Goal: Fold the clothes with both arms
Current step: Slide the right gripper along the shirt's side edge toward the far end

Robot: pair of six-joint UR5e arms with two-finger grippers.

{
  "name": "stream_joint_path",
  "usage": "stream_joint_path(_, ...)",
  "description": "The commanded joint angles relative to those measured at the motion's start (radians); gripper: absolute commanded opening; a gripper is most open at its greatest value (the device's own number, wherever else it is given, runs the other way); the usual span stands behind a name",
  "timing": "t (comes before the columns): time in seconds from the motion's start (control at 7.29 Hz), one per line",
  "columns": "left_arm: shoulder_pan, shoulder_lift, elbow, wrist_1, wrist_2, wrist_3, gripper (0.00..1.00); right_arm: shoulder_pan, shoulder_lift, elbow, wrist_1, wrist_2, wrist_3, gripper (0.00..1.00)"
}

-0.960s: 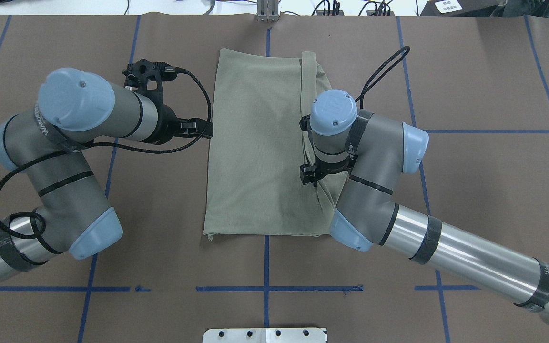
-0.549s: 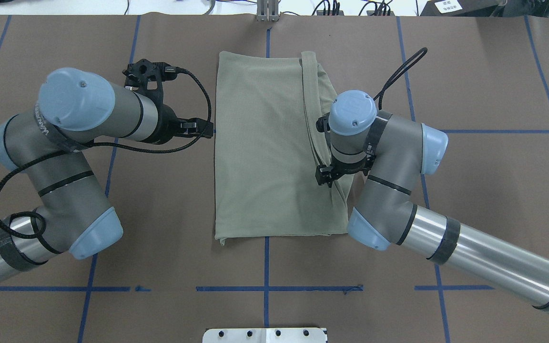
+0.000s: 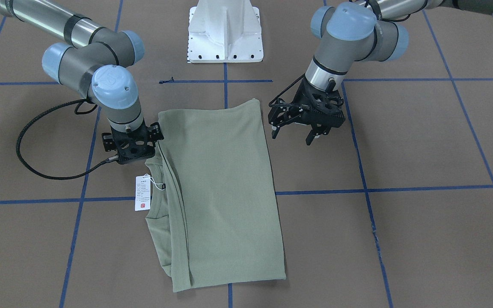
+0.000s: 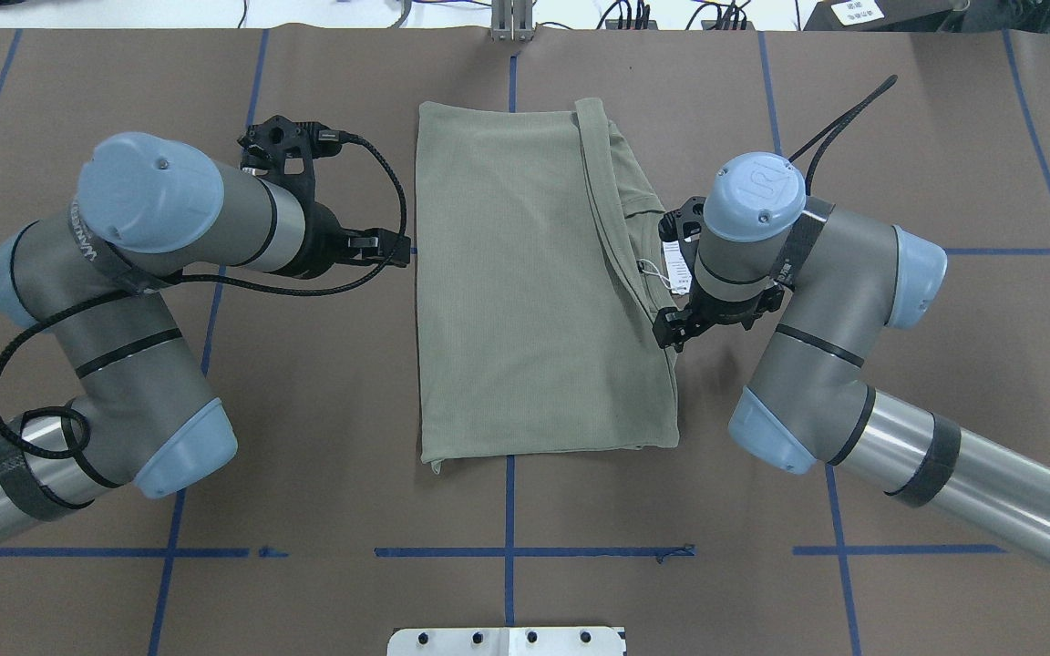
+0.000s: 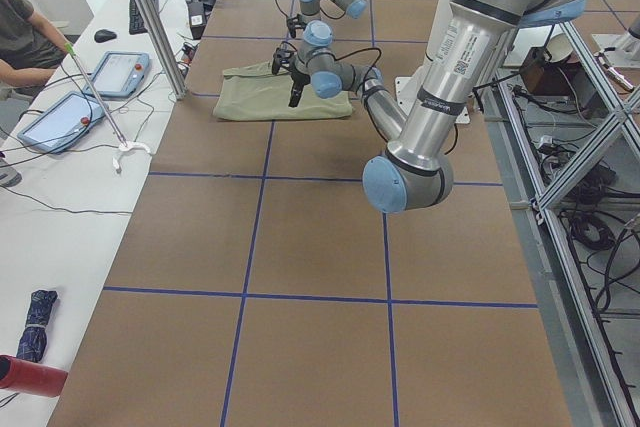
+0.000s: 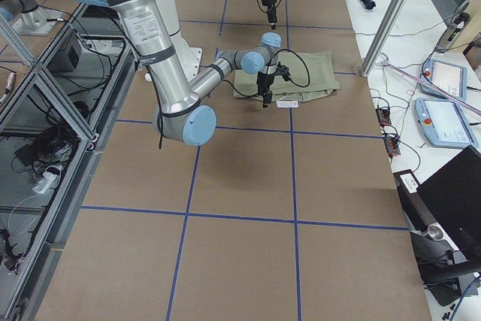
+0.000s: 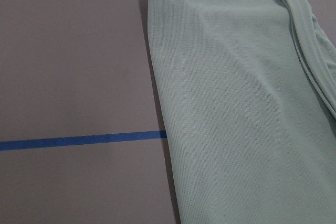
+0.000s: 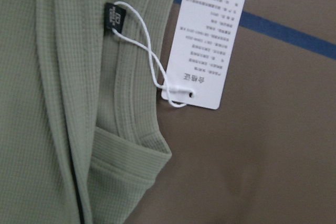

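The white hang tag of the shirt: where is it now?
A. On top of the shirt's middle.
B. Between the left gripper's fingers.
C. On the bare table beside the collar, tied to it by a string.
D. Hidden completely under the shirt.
C: the hang tag lies flat on the brown table beside the collar of the shirt, and its white string runs to the collar.

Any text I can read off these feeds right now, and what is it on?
None reads clearly.
White hang tag: red logo and printed lines, too small.
Black neck label on the shirt: blurred.
Left arm's band: lettering, illegible.
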Motion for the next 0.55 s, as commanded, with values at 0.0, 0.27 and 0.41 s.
stream_joint_path(0.0,0.001,0.000,0.000,0.000,0.000,0.001,1.00,0.021,0.056,-0.001,-0.009,0.011,0.000,1.00)
stream_joint_path(0.27,0.001,0.000,-0.008,0.000,0.002,-0.005,1.00,0.027,0.191,-0.129,0.003,0.009,0.002,1.00)
stream_joint_path(0.41,-0.001,-0.002,-0.014,-0.003,0.002,0.000,1.00,0.027,0.242,-0.215,0.008,0.005,0.000,1.00)
